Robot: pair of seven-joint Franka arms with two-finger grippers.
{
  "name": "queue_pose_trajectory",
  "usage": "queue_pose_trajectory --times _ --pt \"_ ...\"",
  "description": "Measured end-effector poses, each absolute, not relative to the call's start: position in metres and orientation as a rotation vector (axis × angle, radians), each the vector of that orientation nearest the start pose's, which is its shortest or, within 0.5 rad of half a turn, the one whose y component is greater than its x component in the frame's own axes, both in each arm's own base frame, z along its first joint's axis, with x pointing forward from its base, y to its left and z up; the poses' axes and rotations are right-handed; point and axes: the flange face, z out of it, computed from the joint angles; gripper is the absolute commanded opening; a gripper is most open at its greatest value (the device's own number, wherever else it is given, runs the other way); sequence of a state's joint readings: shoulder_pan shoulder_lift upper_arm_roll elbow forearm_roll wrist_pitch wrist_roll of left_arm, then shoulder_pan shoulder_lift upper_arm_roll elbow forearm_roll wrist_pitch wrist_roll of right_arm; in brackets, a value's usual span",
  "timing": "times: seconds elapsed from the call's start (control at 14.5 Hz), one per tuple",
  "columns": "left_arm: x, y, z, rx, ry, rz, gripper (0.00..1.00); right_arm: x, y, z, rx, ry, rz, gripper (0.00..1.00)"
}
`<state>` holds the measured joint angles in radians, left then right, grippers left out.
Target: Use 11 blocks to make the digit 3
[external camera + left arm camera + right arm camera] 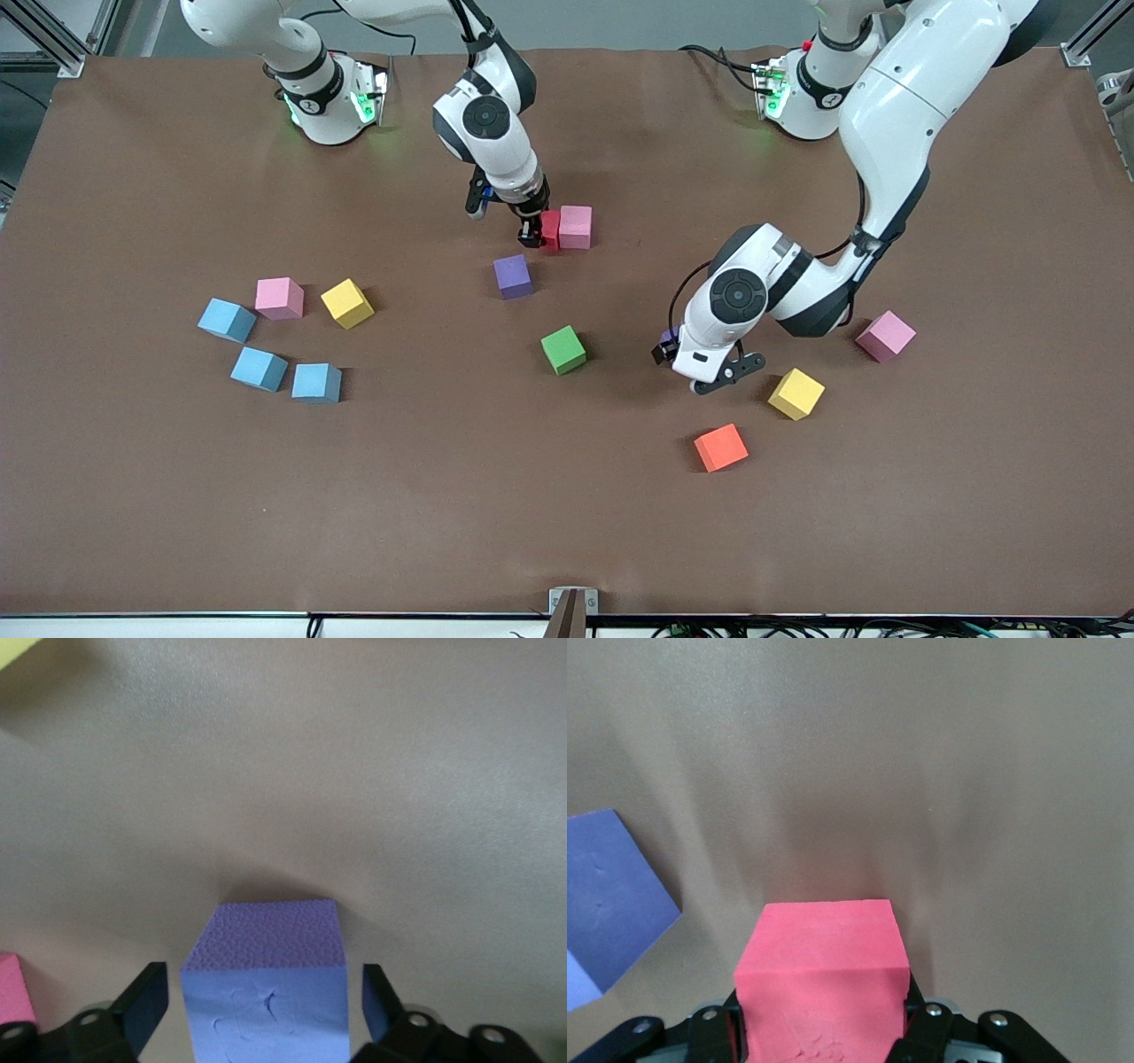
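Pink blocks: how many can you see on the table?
3. One pink block sits beside the red block in the right hand; another lies between blue and yellow blocks; a third lies toward the left arm's end.

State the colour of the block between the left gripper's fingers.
Purple block; clearest in the left wrist view.
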<state>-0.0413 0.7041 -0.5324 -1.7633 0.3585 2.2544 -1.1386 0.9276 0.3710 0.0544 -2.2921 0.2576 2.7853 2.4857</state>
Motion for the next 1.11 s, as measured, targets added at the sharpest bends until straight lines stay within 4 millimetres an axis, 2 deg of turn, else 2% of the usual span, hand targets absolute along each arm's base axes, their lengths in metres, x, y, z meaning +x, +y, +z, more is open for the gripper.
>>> queue_pose_trajectory --times 0.07,0.14,0.21,0.28,0.35,0.41,0.62,0.83,0.97,1.11 --pt "0.563 -0.322 0.198 -3.046 -0.651 0.189 0.49 0.308 0.444 0.199 -1.954 2.324 0.216 0.41" --pt "0.562 -0.323 0.197 -3.031 -0.701 0.192 0.43 0.307 0.445 0.199 -1.957 2.322 0.218 0.41" --pt "0.561 -0.324 0.197 -3.012 -0.770 0.190 0.36 0.306 0.446 0.199 -1.959 2.320 0.219 0.50" --pt "0.560 -0.326 0.197 -2.994 -0.825 0.187 0.29 0.306 0.446 0.199 -1.960 2.320 0.219 0.73" --pt "0.559 -0.328 0.197 -2.980 -0.862 0.185 0.29 0.306 0.446 0.199 -1.960 2.320 0.219 0.91" --pt "0.558 -0.329 0.197 -2.970 -0.890 0.184 0.29 0.306 0.446 0.198 -1.961 2.320 0.220 0.98" --pt "0.544 -0.336 0.198 -2.915 -1.014 0.194 0.29 0.303 0.446 0.194 -1.972 2.323 0.220 1.00" --pt "0.509 -0.357 0.202 -2.848 -1.126 0.216 0.29 0.306 0.444 0.193 -1.997 2.310 0.217 1.00" --pt "0.485 -0.371 0.205 -2.758 -1.286 0.221 0.29 0.312 0.440 0.198 -2.048 2.285 0.218 1.00" --pt "0.458 -0.386 0.209 -2.634 -1.483 0.221 0.29 0.320 0.437 0.212 -2.100 2.245 0.224 1.00"
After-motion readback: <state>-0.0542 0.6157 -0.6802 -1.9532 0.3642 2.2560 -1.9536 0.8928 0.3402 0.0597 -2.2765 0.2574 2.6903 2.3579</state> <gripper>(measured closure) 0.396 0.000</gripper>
